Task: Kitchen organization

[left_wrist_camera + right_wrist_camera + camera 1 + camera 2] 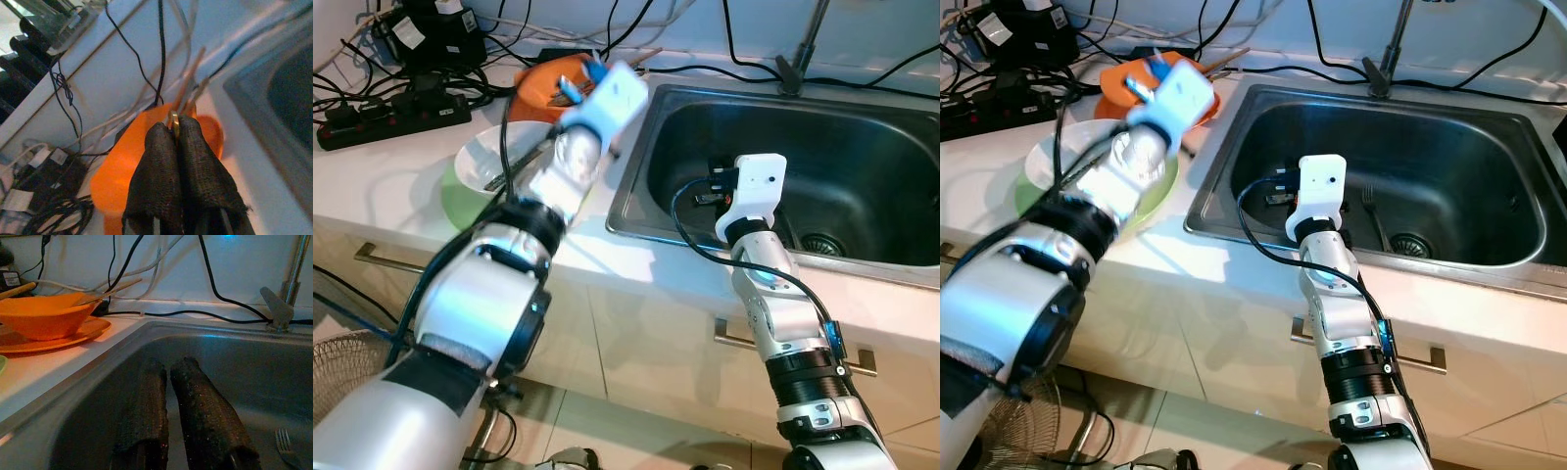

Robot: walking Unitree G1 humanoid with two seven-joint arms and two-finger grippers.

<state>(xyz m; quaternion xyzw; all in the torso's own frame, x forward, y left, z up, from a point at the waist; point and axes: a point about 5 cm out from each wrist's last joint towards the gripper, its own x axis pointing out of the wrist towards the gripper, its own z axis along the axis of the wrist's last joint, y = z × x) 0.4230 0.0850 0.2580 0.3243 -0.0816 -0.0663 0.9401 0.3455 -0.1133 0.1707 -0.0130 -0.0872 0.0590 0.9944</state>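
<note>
My left gripper [173, 128] is shut on a thin gold utensil [173, 119], seen end-on between the tips, right above the orange bowl [146, 161]. That bowl [41, 318] sits on an orange plate [78, 332] at the back of the counter, with chopsticks [110, 288] leaning in it. My left arm [573, 162] reaches over a white bowl [484, 157] that rests on a green plate [458, 204]. Over the steel sink [1489, 127], my right gripper [169, 366] is shut with nothing between its fingers. A fork [1374, 211] lies on the sink floor below it.
A black power strip [391, 117] and tangled cables lie at the counter's back left. The faucet [1389, 44] stands behind the sink, and the drain [1410, 245] is at its floor. Cabinet handles [382, 259] run below the counter edge. A fan [347, 367] stands on the floor at left.
</note>
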